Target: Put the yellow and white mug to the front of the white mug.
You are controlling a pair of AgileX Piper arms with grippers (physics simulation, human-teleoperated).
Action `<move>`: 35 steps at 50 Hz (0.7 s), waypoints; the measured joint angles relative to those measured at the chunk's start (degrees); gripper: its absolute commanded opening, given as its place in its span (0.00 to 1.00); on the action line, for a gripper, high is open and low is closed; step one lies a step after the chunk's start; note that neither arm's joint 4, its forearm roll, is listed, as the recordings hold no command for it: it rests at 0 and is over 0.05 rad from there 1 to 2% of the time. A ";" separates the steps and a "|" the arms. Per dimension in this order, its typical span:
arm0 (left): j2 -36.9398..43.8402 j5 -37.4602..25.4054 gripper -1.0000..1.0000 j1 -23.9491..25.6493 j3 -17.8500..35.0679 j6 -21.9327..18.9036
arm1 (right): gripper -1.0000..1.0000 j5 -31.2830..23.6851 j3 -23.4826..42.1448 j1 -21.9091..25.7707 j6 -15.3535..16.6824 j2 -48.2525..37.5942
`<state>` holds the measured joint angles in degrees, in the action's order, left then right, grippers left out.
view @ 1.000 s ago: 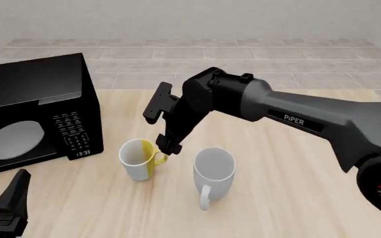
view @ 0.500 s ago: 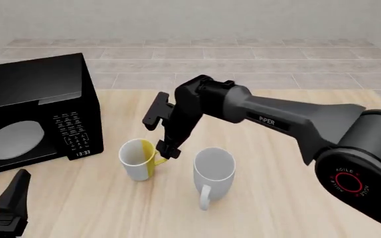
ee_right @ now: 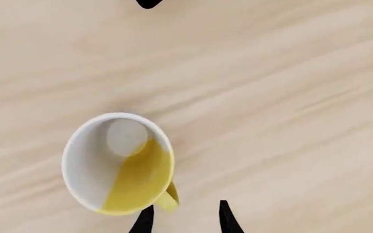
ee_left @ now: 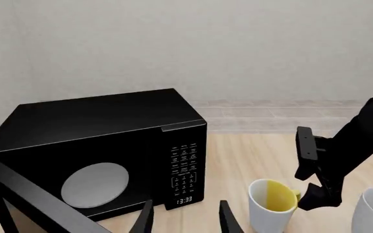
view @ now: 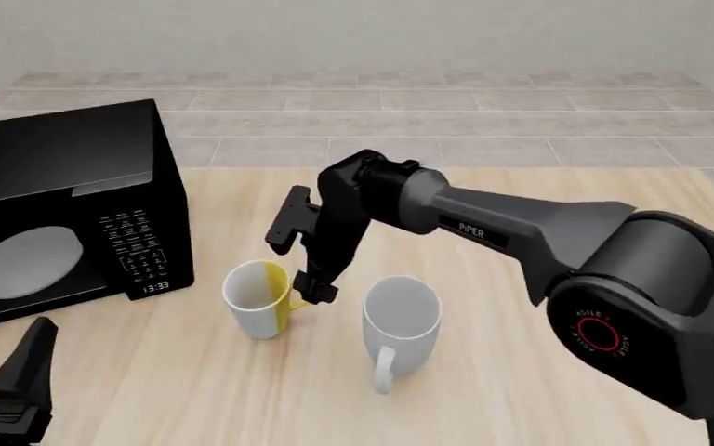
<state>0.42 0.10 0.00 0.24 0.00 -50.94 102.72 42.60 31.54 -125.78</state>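
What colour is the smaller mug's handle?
Yellow; the yellow and white mug shows its handle best in the right wrist view.

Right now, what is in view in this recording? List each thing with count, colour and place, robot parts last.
microwave: one, black, left side of the table, door open, clock lit.
yellow and white mug: one, white with yellow panel and handle, upright, just right of the microwave.
white mug: one, all white, upright, right of the other mug, handle toward the camera.
table: one, light wood.
floor: pale tiles beyond the table.
left gripper: black, low at the near left corner, open.
right gripper: black, pointing down at the yellow handle, open.
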 measured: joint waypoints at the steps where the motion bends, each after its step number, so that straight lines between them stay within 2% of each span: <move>1: 0.00 0.00 1.00 0.00 0.00 0.00 | 1.00 -0.07 0.07 0.02 0.05 -0.12; 14: 0.00 0.00 1.00 0.00 0.00 0.00 | 1.00 -0.56 0.41 0.54 0.40 -1.24; 15: 0.00 0.00 1.00 0.00 0.00 0.00 | 0.00 -0.58 0.41 0.57 0.41 -1.29; 35: 0.00 0.00 1.00 0.00 0.00 0.00 | 0.00 -0.63 -0.42 0.99 0.57 -0.45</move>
<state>0.42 0.10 0.00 0.24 0.00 -51.57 102.31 43.59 32.11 -126.22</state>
